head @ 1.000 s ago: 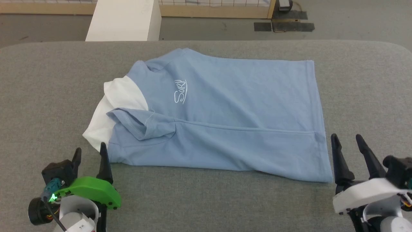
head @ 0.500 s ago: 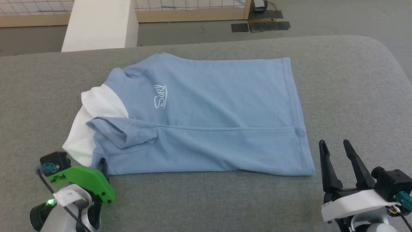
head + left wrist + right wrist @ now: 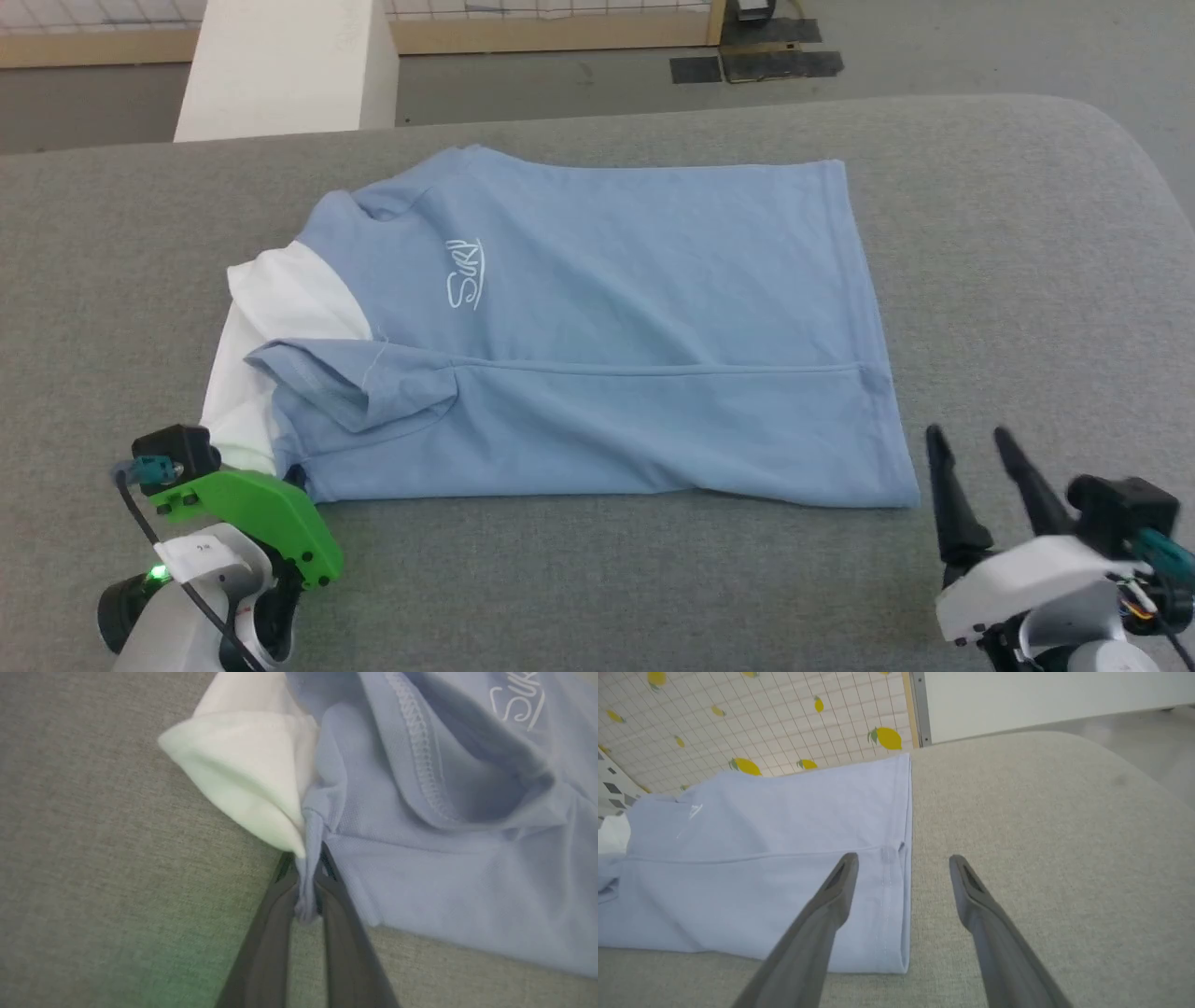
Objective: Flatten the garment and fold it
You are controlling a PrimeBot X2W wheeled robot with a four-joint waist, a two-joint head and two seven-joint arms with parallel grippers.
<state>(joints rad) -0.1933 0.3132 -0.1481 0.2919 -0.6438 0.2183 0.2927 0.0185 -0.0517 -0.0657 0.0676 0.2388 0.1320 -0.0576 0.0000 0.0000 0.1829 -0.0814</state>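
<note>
A light blue knit garment [image 3: 607, 327] lies flat mid-counter [image 3: 1027, 233], with its soft white collar [image 3: 280, 299] at the left and its stitched hem [image 3: 864, 280] at the right. The left end effector [image 3: 306, 868] is clamped on the near collar-side corner. The right end effector [image 3: 968, 434], fingers spread, hovers just off the near hem corner, with bare grey felt-like surface beyond it.

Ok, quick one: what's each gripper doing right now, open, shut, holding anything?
Left gripper: shut on the garment, pinching a fold of blue fabric at its edge.
Right gripper: open, holding nothing.
</note>
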